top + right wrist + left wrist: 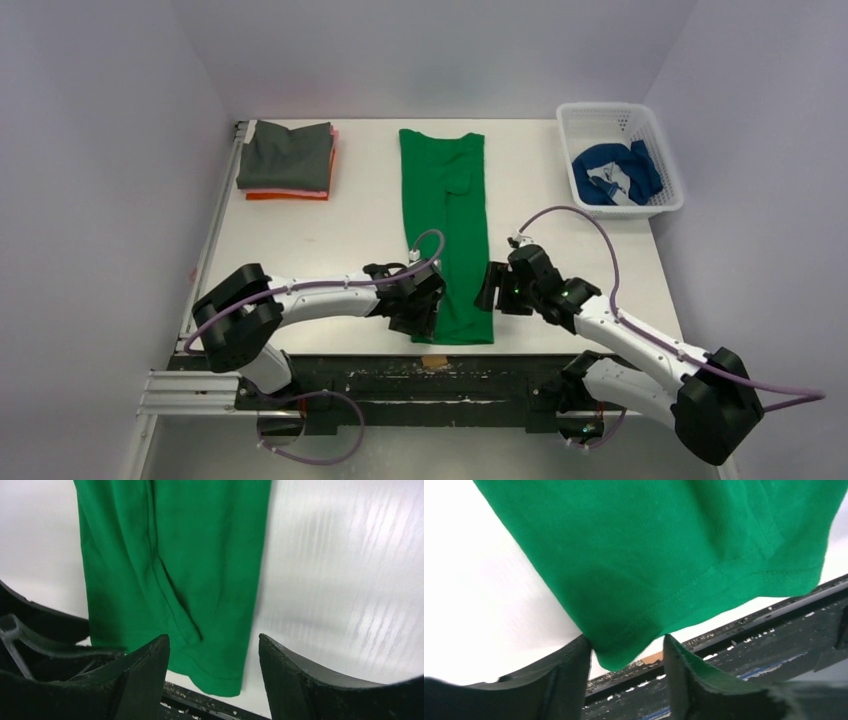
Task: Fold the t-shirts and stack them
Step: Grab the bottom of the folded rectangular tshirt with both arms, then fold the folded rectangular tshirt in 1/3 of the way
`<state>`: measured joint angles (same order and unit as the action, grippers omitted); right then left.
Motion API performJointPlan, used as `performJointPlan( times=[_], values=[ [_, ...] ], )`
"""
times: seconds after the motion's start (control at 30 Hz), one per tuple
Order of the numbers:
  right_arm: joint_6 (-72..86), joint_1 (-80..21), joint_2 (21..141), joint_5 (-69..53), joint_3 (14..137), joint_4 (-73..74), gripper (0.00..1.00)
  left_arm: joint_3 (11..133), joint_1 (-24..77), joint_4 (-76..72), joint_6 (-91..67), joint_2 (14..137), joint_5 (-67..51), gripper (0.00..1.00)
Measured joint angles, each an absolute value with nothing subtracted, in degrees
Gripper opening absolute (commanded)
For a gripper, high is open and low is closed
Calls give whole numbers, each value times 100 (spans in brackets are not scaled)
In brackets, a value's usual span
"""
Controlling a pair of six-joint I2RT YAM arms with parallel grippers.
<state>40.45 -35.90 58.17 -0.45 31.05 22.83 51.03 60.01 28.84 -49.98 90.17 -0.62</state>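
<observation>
Two grippers flank the green t-shirt [445,230], laid out as a long folded strip. Left gripper [626,645] spread wide astride its near-left hem corner, not clamped. Right gripper [214,641] gapes just beside its near-right corner. Folded stack [288,160], dark grey on top, sits far-left of it.

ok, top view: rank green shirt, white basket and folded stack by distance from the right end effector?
1. green t-shirt, just left of the right end effector.
2. white basket, far right corner.
3. folded stack, far left corner.
</observation>
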Motion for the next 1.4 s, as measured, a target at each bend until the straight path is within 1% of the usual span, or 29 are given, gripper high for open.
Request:
performJointPlan(
  times=[0.1,0.17,0.33,0.37,0.5,0.6,0.63,0.67,0.7,0.87,1.03,1.17,1.23,1.4],
  values=[
    [4180,-3815,5728,-78,2908,2259,59,5172,6001,2958,-5015,9098,97,38],
    [4252,-3970,5819,-102,2757,2281,56,5172,6001,3059,-5037,9098,228,31],
    [4364,-4178,6038,-110,2633,2305,48,5175,6001,3225,-5052,9120,432,3],
    [4397,-4202,6036,-115,2611,2285,46,5175,6001,3232,-5050,9126,438,0],
    [4497,-4268,5955,-217,2499,2231,27,5175,6001,3221,-5065,9129,440,0],
    [4567,-4300,5872,-344,2390,2239,22,5166,6001,3216,-5103,9124,440,0],
    [4591,-4307,5848,-392,2362,2244,18,5151,6001,3203,-5129,9113,436,0],
    [4611,-4318,5819,-440,2331,2233,4,5113,6001,3175,-5144,9085,432,0],
    [4630,-4324,5789,-491,2296,2226,0,5057,5999,3131,-5151,9037,423,0],
    [4772,-4346,5553,-576,2104,2213,0,4644,5994,2908,-5214,8678,307,0],
    [4764,-4353,5041,-563,2043,2661,0,4005,5990,2611,-5356,8073,128,0],
    [4729,-4362,4770,-902,2016,2689,0,3542,6040,2425,-5448,7572,-117,0],
    [4724,-4362,4751,-1153,1977,2602,0,3516,6112,2495,-5448,7465,-169,0],
    [4637,-4372,4744,-1240,2034,2698,0,3632,6152,2652,-5398,7220,-174,0]
  ],
)
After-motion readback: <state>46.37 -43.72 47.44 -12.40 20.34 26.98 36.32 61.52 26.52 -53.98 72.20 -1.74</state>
